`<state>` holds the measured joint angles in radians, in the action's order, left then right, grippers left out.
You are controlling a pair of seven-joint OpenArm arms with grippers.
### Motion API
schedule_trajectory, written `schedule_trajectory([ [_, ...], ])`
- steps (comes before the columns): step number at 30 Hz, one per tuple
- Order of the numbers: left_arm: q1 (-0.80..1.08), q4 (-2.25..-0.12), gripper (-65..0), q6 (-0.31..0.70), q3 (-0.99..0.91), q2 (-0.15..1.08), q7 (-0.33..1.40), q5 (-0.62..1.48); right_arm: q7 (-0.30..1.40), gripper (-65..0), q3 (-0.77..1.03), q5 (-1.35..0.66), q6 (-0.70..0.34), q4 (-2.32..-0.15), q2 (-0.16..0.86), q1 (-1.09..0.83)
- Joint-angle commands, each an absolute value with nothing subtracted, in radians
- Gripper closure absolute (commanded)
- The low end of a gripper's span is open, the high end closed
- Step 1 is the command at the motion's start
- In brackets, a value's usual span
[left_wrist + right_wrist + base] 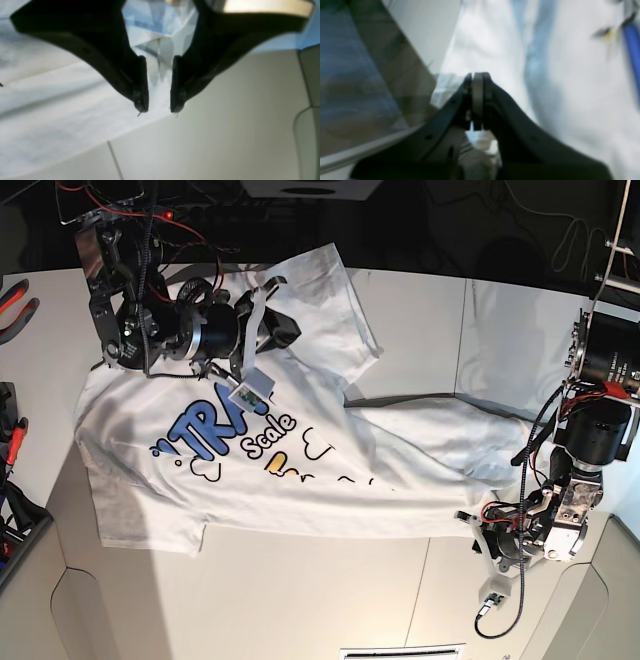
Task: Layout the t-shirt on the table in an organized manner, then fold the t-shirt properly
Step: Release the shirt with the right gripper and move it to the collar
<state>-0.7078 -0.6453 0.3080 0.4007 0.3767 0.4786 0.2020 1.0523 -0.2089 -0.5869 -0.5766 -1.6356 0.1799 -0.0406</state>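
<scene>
Left pincer [158, 110] part-open, empty, over the shirt [300, 470] edge; right pincer [477, 75] closed above the shirt; one shirt, one tabletop [300, 590].

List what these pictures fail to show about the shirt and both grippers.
- Print on the t-shirt: base view, folds and the right arm cover part of the letters.
- Right gripper: jaws shut; the blurred right wrist view does not show whether cloth is pinched.
- Left gripper: left wrist view, jaws apart over the shirt edge and table; contact unclear. Small and cluttered in the base view.
</scene>
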Motion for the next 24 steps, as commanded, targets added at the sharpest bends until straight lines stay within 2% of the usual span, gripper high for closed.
schedule_trajectory([
  [1,-0.733,-0.659,-14.5,0.319,0.398,0.36,0.477,0.209,1.033,0.0,-0.205,-0.607,-0.581,-1.653,0.181,-0.045],
  [5,-0.696,-0.648,-14.2,0.319,0.398,0.291,0.478,0.205,1.061,0.0,-0.205,-0.585,-0.581,-1.653,0.183,-0.09],
  [7,-0.677,-0.637,-11.2,0.316,0.398,0.259,0.471,0.177,1.097,0.0,-0.205,-0.583,-0.58,-1.653,0.185,-0.103],
  [11,-0.643,-0.601,-9.0,0.226,0.4,0.224,0.435,0.03,1.188,0.0,-0.205,-0.589,-0.581,-1.653,0.201,-0.126],
  [19,-0.651,-0.491,-9.0,0.059,0.401,0.265,0.381,-0.102,1.259,0.0,-0.205,-0.711,-0.603,-1.653,0.345,-0.202],
  [24,-0.651,-0.491,-9.0,0.075,0.401,0.299,0.37,-0.049,1.256,0.0,-0.205,-0.834,-0.603,-1.656,0.396,-0.216],
])
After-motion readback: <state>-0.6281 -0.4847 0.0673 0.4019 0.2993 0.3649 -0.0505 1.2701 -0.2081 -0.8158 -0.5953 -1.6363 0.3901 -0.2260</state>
